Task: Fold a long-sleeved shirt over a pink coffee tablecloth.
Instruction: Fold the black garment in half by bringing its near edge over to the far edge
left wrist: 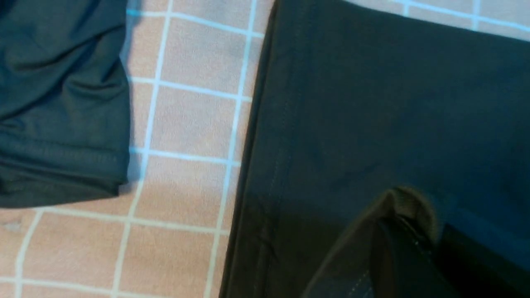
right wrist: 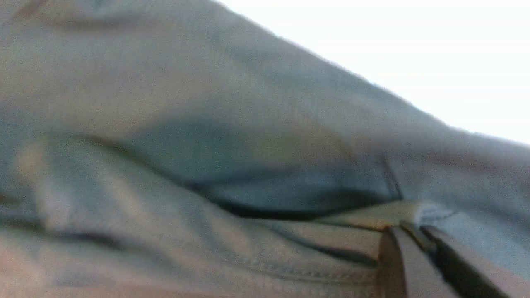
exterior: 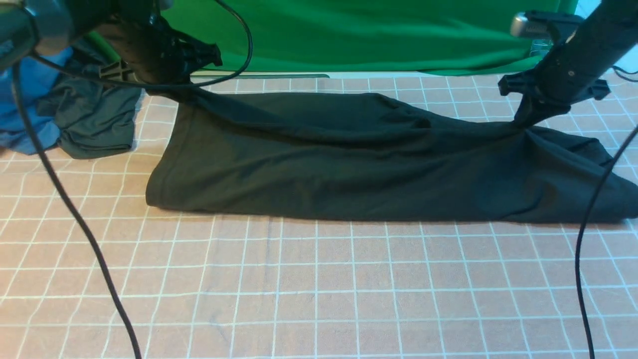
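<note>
Across the pink coffee tablecloth [exterior: 319, 289] the black long-sleeved shirt [exterior: 324, 164] stretches, its far edge resting flat. My left gripper [exterior: 173, 92] and right gripper [exterior: 523, 121] each pinch its near edge, one at either end, held raised so that, I judge, the cloth can fold away from me evenly.

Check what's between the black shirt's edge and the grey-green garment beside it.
Only a bare strip of pink tablecloth separates the long-sleeved shirt from the grey-green garment; no contact is visible. It is clearest in the left wrist view and also shows in the front view.
</note>
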`<action>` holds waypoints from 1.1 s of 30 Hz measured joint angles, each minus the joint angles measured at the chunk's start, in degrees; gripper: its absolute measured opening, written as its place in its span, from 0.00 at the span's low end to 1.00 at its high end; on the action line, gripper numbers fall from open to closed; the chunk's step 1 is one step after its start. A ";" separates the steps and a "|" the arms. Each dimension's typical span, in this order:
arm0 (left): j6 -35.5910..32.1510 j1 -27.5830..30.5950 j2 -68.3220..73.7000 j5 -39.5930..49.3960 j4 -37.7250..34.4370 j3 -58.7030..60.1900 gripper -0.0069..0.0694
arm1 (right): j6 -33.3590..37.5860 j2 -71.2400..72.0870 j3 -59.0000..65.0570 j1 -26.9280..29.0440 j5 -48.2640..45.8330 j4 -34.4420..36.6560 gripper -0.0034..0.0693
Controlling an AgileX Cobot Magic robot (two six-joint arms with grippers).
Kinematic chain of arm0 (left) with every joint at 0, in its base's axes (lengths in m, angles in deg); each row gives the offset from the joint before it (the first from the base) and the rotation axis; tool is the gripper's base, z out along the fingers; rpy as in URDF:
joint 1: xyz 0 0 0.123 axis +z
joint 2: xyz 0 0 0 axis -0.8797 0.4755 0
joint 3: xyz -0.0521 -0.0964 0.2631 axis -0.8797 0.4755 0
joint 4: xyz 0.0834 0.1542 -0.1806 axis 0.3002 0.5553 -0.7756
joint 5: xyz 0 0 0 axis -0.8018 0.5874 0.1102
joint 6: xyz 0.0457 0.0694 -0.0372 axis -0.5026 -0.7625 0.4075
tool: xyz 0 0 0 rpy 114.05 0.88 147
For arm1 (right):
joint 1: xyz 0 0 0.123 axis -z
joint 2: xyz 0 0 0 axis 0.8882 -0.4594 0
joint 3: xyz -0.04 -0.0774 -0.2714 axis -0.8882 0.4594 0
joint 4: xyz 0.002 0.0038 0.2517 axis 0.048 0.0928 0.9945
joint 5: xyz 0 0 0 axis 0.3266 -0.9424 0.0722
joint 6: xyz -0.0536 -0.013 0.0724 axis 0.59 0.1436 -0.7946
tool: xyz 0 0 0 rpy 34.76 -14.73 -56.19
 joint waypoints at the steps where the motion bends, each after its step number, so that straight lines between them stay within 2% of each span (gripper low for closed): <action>1: 0.00 0.00 0.56 -0.17 -0.11 -0.06 0.13 | 0.00 -1.14 -1.12 0.00 0.55 0.02 0.11; 4: 0.00 -0.06 1.76 -0.39 -0.47 -0.19 0.13 | 0.00 -3.25 -3.37 0.00 1.36 0.02 0.13; 6: -0.05 -0.06 2.45 -0.61 -1.18 -0.19 0.13 | 0.02 -3.82 -4.76 0.00 1.91 -0.05 0.19; 7: -0.05 -0.06 2.58 -0.73 -1.46 -0.19 0.13 | 0.02 -3.90 -5.89 0.00 1.95 -0.28 0.24; 12: -0.25 -0.06 2.57 -1.18 -1.91 -0.52 0.13 | 1.22 -3.90 -12.79 0.07 -2.78 -1.03 0.69; 13: -0.25 -0.06 2.57 -1.18 -1.91 -0.52 0.13 | 3.02 -3.90 -14.27 0.00 -3.85 -0.75 0.75; 15: -0.25 -0.06 2.57 -1.18 -1.91 -0.52 0.13 | 8.54 -3.83 -16.73 -0.22 -5.94 0.69 0.81; 19: -0.25 -0.06 2.57 -1.18 -1.91 -0.52 0.13 | 22.13 -3.79 -19.10 -2.53 -7.58 3.11 0.81; 23: -0.25 -0.06 2.57 -1.12 -2.15 -0.56 0.13 | 30.23 -4.64 -19.30 -5.86 -8.22 3.74 0.79; 27: -0.30 -0.06 2.57 -1.06 -2.76 -0.56 0.13 | 35.78 -6.85 -19.30 -8.50 -10.14 2.92 0.79; 33: -0.29 -0.06 2.57 -0.66 -3.06 -0.58 0.13 | 37.82 -9.55 -19.30 -10.88 -11.22 1.30 0.79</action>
